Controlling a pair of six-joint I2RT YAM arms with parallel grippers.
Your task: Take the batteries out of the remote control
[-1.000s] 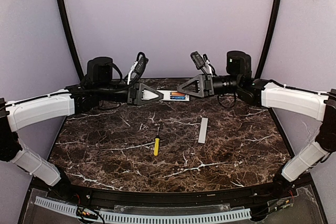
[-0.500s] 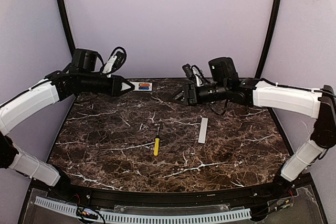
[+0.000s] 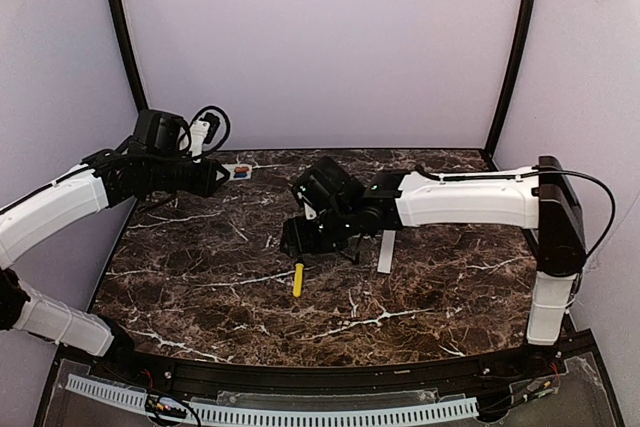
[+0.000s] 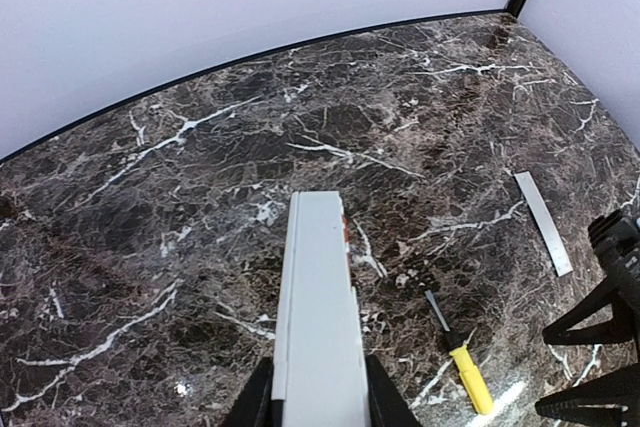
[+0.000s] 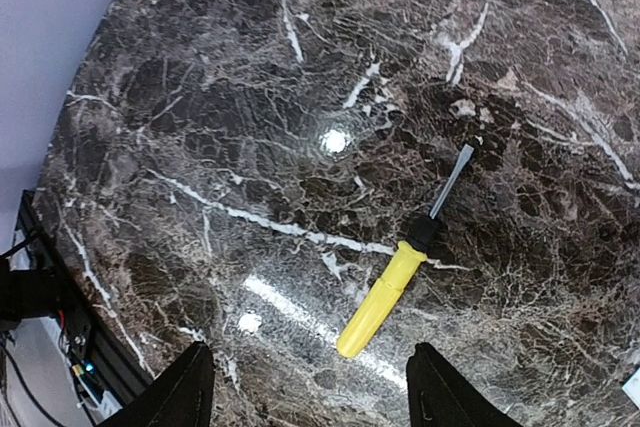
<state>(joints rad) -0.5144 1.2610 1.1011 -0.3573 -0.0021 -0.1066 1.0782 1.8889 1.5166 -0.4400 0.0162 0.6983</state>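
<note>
My left gripper (image 3: 218,179) is shut on the white-grey remote control (image 3: 240,171) and holds it above the table's far left. In the left wrist view the remote (image 4: 315,307) juts out from between the jaws of the left gripper (image 4: 318,405). The orange-red edge of a battery (image 4: 345,230) shows at its side, and the blue one is barely visible. My right gripper (image 3: 300,239) is open and empty, hovering just above the yellow-handled screwdriver (image 3: 297,279). That screwdriver (image 5: 395,287) lies between the right gripper's (image 5: 315,397) spread fingers.
The flat white back cover (image 3: 386,250) lies on the marble table right of centre, and it also shows in the left wrist view (image 4: 543,222). The screwdriver (image 4: 462,367) lies mid-table. Purple walls close the back and sides.
My left gripper has carried the remote left and away from the back centre. My right arm has swung forward and left, down over the screwdriver.
</note>
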